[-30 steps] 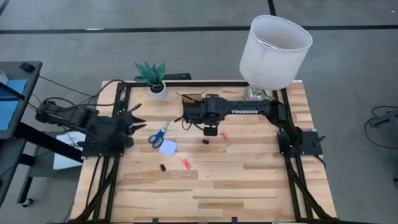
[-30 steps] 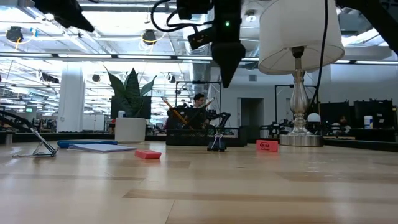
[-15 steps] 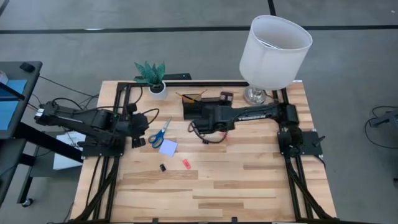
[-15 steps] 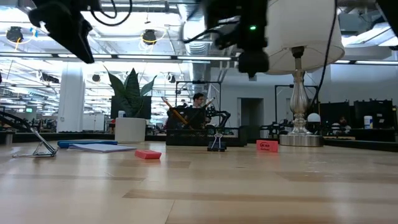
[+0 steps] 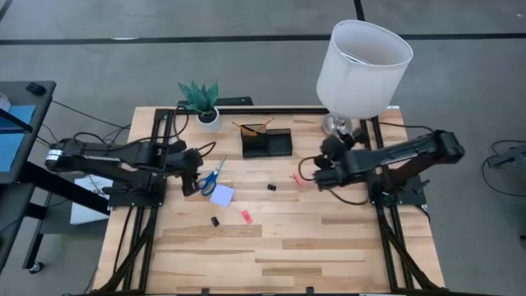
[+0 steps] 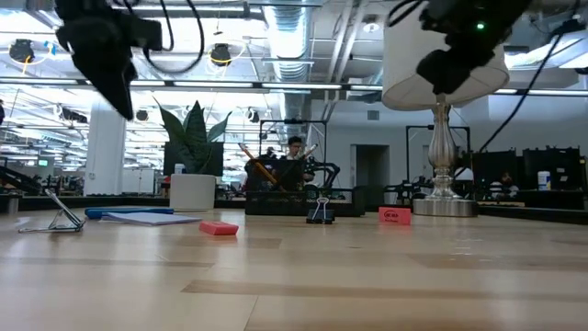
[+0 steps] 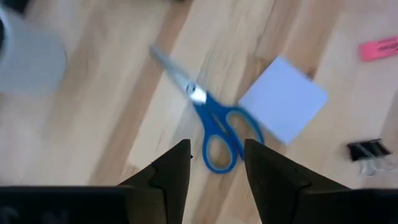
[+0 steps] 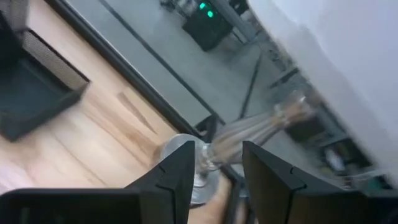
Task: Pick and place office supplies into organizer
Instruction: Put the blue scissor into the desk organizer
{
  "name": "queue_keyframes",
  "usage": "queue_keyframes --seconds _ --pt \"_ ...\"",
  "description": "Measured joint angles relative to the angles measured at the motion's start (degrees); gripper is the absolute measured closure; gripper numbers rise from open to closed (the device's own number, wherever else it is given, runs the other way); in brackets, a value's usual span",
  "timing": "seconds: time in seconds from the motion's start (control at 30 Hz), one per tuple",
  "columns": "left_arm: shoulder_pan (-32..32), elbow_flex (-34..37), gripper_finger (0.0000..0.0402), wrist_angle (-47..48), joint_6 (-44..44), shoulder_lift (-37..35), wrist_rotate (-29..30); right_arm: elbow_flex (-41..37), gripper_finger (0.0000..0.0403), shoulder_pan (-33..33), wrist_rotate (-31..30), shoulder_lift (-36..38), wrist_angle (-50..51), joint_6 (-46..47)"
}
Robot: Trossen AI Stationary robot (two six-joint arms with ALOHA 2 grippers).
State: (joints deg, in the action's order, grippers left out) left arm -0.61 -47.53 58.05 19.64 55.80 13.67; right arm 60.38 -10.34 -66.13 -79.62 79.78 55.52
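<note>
The blue-handled scissors [image 5: 211, 176] lie flat on the table, with the lavender note pad [image 5: 222, 195] beside their handles. My left gripper [image 5: 197, 171] hangs open just left of and above the scissors' handles [image 7: 217, 140], touching nothing. The black organizer [image 5: 265, 142] stands at the far middle with orange pens [image 5: 251, 127] leaning in its cup. My right gripper [image 5: 316, 174] is open and empty in the air on the right, near the lamp's base. Two black clips [image 5: 270, 187] [image 5: 214, 221] and two pink-red pieces [image 5: 246, 216] [image 5: 297, 178] lie loose on the wood.
A white pot with a green plant [image 5: 202, 105] stands at the far left. A lamp with a big white shade [image 5: 362, 66] stands at the far right, its base [image 8: 186, 163] close ahead of my right gripper. The near half of the table is bare wood.
My right gripper has swung from beside the organizer toward the table's right edge and rolled from pointing down to nearly level. My left gripper has moved toward the scissors and come down, tipping to point more steeply downward.
</note>
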Motion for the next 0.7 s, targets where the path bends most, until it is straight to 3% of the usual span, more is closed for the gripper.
queue_keyframes --seconds 0.23,0.33,0.43,0.7 --pt "6.8 1.3 0.0258 3.2 2.0 4.7 -1.2 -6.0 0.0279 -3.1 0.0 3.5 -7.2 0.0" --pt "8.9 1.3 0.0258 3.9 1.2 6.8 -5.4 -7.1 0.0279 -4.1 -0.4 3.5 -9.0 0.0" --pt "9.9 1.3 0.0258 3.9 0.4 9.4 -9.8 -8.3 0.0279 -4.9 -1.5 3.5 -10.7 0.0" --pt "10.2 1.3 0.0258 1.5 0.2 17.6 -9.9 -8.5 0.0280 -5.6 -2.9 3.4 -11.3 -1.9"
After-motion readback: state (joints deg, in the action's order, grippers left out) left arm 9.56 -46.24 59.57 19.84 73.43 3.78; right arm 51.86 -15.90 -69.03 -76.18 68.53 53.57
